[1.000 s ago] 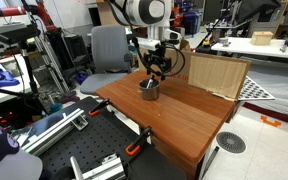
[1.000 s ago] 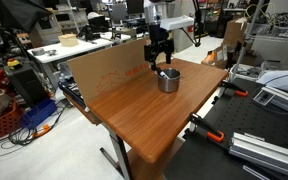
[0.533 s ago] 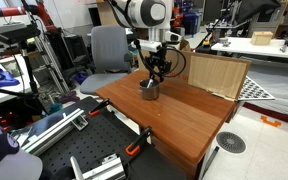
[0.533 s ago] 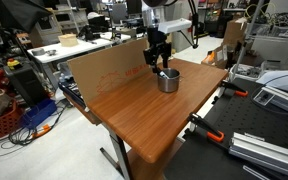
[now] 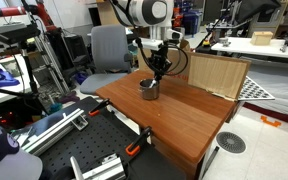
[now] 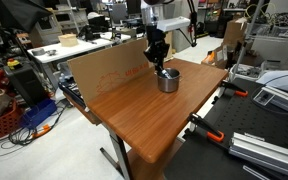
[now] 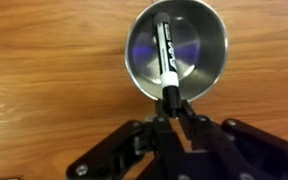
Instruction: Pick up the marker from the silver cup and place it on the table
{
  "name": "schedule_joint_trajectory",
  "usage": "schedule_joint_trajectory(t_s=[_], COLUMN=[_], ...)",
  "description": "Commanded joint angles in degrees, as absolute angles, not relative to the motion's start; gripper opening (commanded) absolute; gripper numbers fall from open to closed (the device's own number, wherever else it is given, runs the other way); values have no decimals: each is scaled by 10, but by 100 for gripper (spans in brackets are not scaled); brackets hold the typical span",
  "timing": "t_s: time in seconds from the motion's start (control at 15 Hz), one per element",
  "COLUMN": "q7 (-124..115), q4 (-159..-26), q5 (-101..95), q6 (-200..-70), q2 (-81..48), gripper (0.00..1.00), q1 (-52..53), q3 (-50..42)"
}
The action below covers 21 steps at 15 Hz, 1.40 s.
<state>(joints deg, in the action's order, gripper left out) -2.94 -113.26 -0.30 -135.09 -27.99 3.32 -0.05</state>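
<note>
The silver cup (image 7: 177, 57) stands on the reddish-brown table (image 7: 44, 60) and fills the upper middle of the wrist view. The marker (image 7: 169, 62), dark with a whitish label, leans inside it, its lower end sticking out over the near rim. My gripper (image 7: 171, 108) comes in from the bottom of that view, its two black fingers shut on the marker's protruding end. In both exterior views the gripper (image 5: 156, 72) (image 6: 158, 63) hangs straight down over the cup (image 5: 149, 89) (image 6: 168, 80), which sits near the table's far part.
A tall cardboard sheet (image 5: 216, 73) (image 6: 96, 68) stands along one edge of the table (image 5: 174, 115) (image 6: 144, 115). Aluminium rails, clamps and cables lie beside the table (image 5: 44, 128). An office chair (image 5: 108, 48) and white benches stand behind.
The fingers have closed from wide apart onto the marker's end. The arm has stayed in place over the cup.
</note>
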Motion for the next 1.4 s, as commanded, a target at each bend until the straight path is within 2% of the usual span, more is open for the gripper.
schedule_joint_trajectory(t_s=[0.0, 1.33], q7=[-38, -67], q4=[-1118, -1132], q5=[-10, 2], q6=[-1339, -1270], q2=[-294, -178], gripper=[4, 5], q1=[34, 11], q3=[-1, -19])
